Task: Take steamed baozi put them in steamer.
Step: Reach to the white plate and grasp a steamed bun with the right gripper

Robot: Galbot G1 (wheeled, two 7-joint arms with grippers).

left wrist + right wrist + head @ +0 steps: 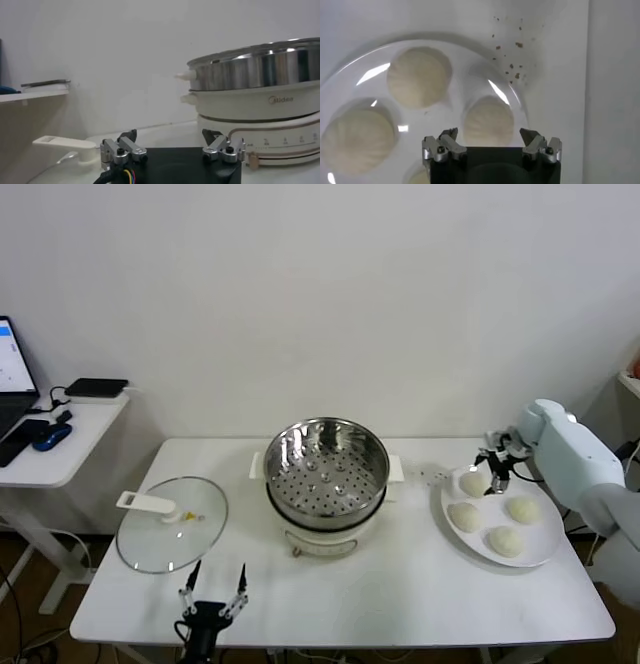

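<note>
Table: white top; carries everything listed below.
Steamer: steel pot with perforated floor on a white base, mid-table. No buns inside. Well apart from the right gripper, on its left side; just ahead of the left gripper and to its right.
Lid: glass, white handle, lying flat. Ahead of the left gripper, to its left.
Plate: round, white, directly beneath the right gripper.
Baozi: four, all on the plate. One lies directly below the right gripper's open jaws, not touched; the others lie beside it on the plate.
Right gripper: above the plate's far edge, pointing down. Jaws wide, nothing held; in the right wrist view the fingers stand on either side of the bun below.
Left gripper: parked at the near table edge. Jaws wide, nothing held.
Crumbs: dark specks on the table just beyond the plate rim.
</note>
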